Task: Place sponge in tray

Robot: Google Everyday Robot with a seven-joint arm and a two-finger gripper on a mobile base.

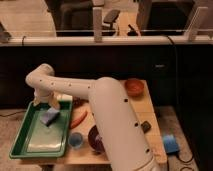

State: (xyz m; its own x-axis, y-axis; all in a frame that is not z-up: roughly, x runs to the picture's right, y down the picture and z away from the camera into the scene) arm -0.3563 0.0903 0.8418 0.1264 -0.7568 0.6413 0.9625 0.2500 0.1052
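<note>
The green tray (30,145) lies at the left end of the wooden table. The blue sponge (50,118) is inside the tray near the middle of its far end, tilted a little. My gripper (49,103) hangs at the end of the white arm, directly above the sponge and very close to it. I cannot tell whether it touches the sponge. The arm sweeps from the lower right up and over to the tray.
A small blue cup (76,140) and a dark bowl (95,140) stand right of the tray. A long orange-red object (78,120) lies beside the tray. An orange-brown bowl (134,87) sits at the far right. A light-blue object (170,144) lies on the floor.
</note>
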